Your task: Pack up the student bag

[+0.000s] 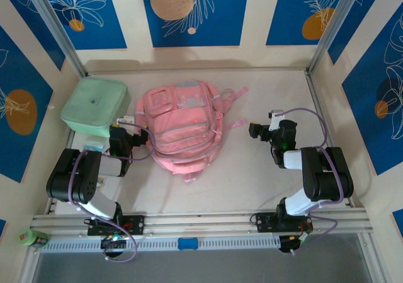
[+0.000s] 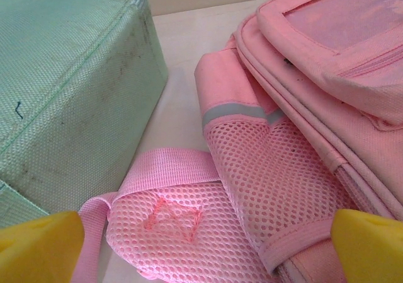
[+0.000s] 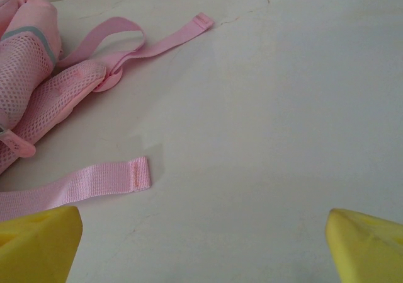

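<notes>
The student bag, a large soft pink backpack, lies flat in the middle of the table with its straps trailing to the right. My left gripper is at the bag's left side, between it and a mint-green box. In the left wrist view its yellow fingers stand wide apart over the bag's pink mesh side pocket and a strap loop, holding nothing; the left gripper is open. My right gripper is to the right of the bag, open over bare table, with a loose strap end to its left.
A mint-green square lidded box sits at the back left, close to the bag. A small pale item lies just in front of it by the left arm. Walls enclose the table. A green object lies beyond the near-left rail.
</notes>
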